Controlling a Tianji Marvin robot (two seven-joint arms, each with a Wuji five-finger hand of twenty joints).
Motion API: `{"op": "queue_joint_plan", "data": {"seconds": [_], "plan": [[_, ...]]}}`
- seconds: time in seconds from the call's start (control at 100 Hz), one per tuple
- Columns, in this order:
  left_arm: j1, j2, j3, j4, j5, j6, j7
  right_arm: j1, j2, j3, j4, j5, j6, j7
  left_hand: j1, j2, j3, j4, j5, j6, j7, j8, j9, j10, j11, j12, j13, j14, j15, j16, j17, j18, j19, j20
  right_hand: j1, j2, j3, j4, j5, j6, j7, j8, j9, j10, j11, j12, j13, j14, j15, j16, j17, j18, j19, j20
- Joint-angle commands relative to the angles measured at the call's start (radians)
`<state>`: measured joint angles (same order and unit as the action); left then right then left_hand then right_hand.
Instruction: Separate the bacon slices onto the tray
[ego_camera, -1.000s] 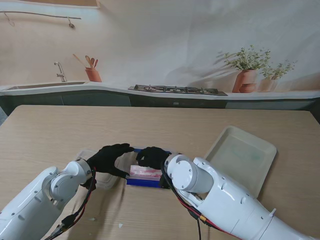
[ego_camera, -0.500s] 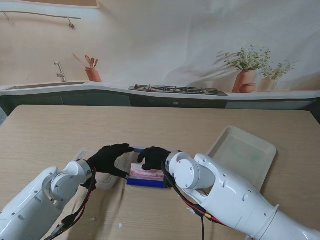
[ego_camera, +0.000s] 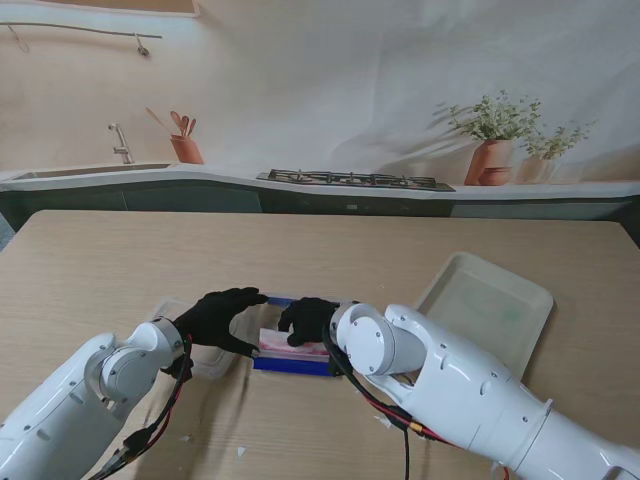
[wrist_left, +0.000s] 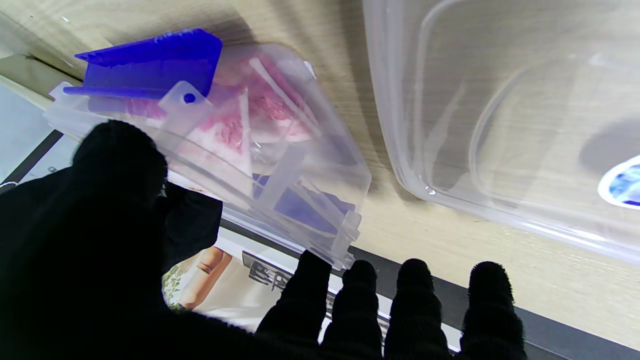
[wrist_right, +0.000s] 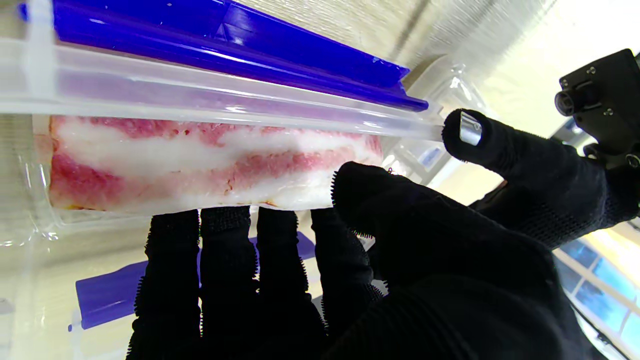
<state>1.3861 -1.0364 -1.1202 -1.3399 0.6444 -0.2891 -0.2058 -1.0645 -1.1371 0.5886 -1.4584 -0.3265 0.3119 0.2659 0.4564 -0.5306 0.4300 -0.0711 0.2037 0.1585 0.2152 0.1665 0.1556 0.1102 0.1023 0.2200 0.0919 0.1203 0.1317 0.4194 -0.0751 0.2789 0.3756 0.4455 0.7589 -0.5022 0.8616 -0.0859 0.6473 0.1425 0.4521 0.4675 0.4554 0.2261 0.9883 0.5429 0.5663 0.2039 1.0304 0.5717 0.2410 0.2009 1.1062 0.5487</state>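
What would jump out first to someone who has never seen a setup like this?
Two black-gloved robot hands meet at the middle of the wooden table: the left hand is held open while the right hand closes at a clear container with blue clips holding pink-and-white bacon. To the right, apart from them, lies a pale tray with nothing visible in it. A clear lid rests beside the left hand.
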Motion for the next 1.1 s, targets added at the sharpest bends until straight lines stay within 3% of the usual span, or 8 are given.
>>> {"op": "queue_joint_plan", "data": {"seconds": [0.0, 0.06, 0.12, 0.17, 0.36, 0.53, 0.74, 1.09], "plan": [[0.011, -0.003, 0.008, 0.016, 0.007, 0.008, -0.021, 0.002, -0.006, -0.007, 0.007, -0.006, -0.009, 0.016, 0.099, -0.015, 0.087, 0.007, -0.001, 0.007, 0.009, 0.003, 0.009, -0.030, 0.021, -0.006, -0.039, -0.011, -0.010, -0.008, -0.004, -0.013, -0.003, 0.000, -0.012, -0.057, 0.032, -0.053, 0.036, -0.036, 0.048, 0.031, 0.022, -0.031, 0.036, 0.029, 0.044, 0.000, 0.036, 0.019, 0.013, 0.000, 0.056, 0.014], [0.011, -0.003, 0.009, 0.017, 0.006, 0.009, -0.021, 0.006, -0.005, -0.011, 0.011, -0.010, -0.015, 0.017, 0.099, -0.015, 0.087, 0.007, 0.000, 0.007, 0.010, 0.003, 0.010, -0.030, 0.022, -0.006, -0.039, -0.011, -0.010, -0.008, -0.005, -0.013, -0.004, 0.000, 0.007, -0.077, 0.018, -0.113, 0.037, -0.061, 0.114, 0.044, 0.041, -0.041, 0.041, 0.053, 0.057, -0.003, 0.051, 0.024, 0.018, 0.000, 0.062, 0.018], [0.010, -0.003, 0.009, 0.017, 0.006, 0.009, -0.021, 0.012, -0.004, -0.016, 0.014, -0.015, -0.020, 0.022, 0.099, -0.017, 0.088, 0.007, 0.000, 0.006, 0.010, 0.003, 0.009, -0.031, 0.022, -0.007, -0.039, -0.011, -0.010, -0.008, -0.005, -0.013, -0.004, 0.000, 0.025, -0.092, 0.010, -0.138, 0.035, -0.078, 0.177, 0.044, 0.059, -0.048, 0.045, 0.069, 0.069, -0.005, 0.065, 0.029, 0.022, 0.002, 0.069, 0.023], [0.011, -0.003, 0.010, 0.017, 0.005, 0.009, -0.022, 0.017, -0.003, -0.022, 0.017, -0.020, -0.024, 0.026, 0.098, -0.016, 0.088, 0.007, 0.000, 0.006, 0.010, 0.003, 0.010, -0.031, 0.022, -0.007, -0.039, -0.012, -0.010, -0.008, -0.005, -0.012, -0.004, 0.000, 0.033, -0.103, 0.006, -0.149, 0.028, -0.092, 0.243, 0.018, 0.074, -0.054, 0.044, 0.084, 0.080, -0.007, 0.072, 0.030, 0.025, 0.003, 0.070, 0.028], [0.009, -0.003, 0.012, 0.019, 0.003, 0.009, -0.022, 0.034, -0.004, -0.041, 0.036, -0.044, -0.054, 0.021, 0.097, -0.014, 0.089, 0.006, 0.001, 0.007, 0.010, 0.004, 0.010, -0.032, 0.022, -0.007, -0.039, -0.012, -0.010, -0.008, -0.005, -0.013, -0.005, 0.000, 0.058, -0.135, -0.007, -0.168, 0.025, -0.165, 0.368, 0.041, 0.141, -0.107, 0.045, 0.095, 0.099, -0.016, 0.095, 0.039, 0.032, -0.007, 0.089, 0.045], [0.008, -0.004, 0.013, 0.020, 0.001, 0.009, -0.021, 0.046, -0.008, -0.056, 0.049, -0.055, -0.067, 0.015, 0.098, -0.015, 0.090, 0.006, 0.002, 0.008, 0.010, 0.004, 0.010, -0.031, 0.023, -0.008, -0.040, -0.012, -0.011, -0.008, -0.005, -0.013, -0.006, 0.000, 0.092, -0.143, -0.005, -0.168, 0.065, -0.211, 0.473, 0.044, 0.247, -0.115, 0.046, 0.120, 0.175, -0.020, 0.139, 0.059, 0.078, -0.003, 0.123, 0.069], [0.007, -0.004, 0.017, 0.023, -0.001, 0.010, -0.020, 0.048, -0.017, -0.056, 0.065, -0.069, -0.094, -0.017, 0.098, -0.013, 0.089, 0.006, 0.001, 0.007, 0.010, 0.004, 0.010, -0.032, 0.022, -0.008, -0.040, -0.011, -0.011, -0.008, -0.005, -0.013, -0.009, 0.000, 0.124, -0.165, 0.027, -0.168, 0.168, -0.239, 0.505, 0.053, 0.412, -0.084, 0.034, 0.117, 0.327, -0.019, 0.181, 0.076, 0.193, 0.017, 0.178, 0.096], [0.006, -0.005, 0.019, 0.027, -0.004, 0.009, -0.016, 0.047, -0.014, -0.031, 0.051, -0.130, -0.144, -0.053, 0.097, -0.014, 0.087, 0.006, 0.001, 0.008, 0.010, 0.004, 0.010, -0.031, 0.022, -0.008, -0.040, -0.011, -0.012, -0.008, -0.005, -0.012, -0.010, 0.002, 0.144, -0.184, 0.068, -0.155, 0.194, -0.204, 0.515, 0.069, 0.477, -0.018, 0.027, 0.129, 0.397, 0.011, 0.233, 0.115, 0.247, 0.051, 0.213, 0.121]]}}
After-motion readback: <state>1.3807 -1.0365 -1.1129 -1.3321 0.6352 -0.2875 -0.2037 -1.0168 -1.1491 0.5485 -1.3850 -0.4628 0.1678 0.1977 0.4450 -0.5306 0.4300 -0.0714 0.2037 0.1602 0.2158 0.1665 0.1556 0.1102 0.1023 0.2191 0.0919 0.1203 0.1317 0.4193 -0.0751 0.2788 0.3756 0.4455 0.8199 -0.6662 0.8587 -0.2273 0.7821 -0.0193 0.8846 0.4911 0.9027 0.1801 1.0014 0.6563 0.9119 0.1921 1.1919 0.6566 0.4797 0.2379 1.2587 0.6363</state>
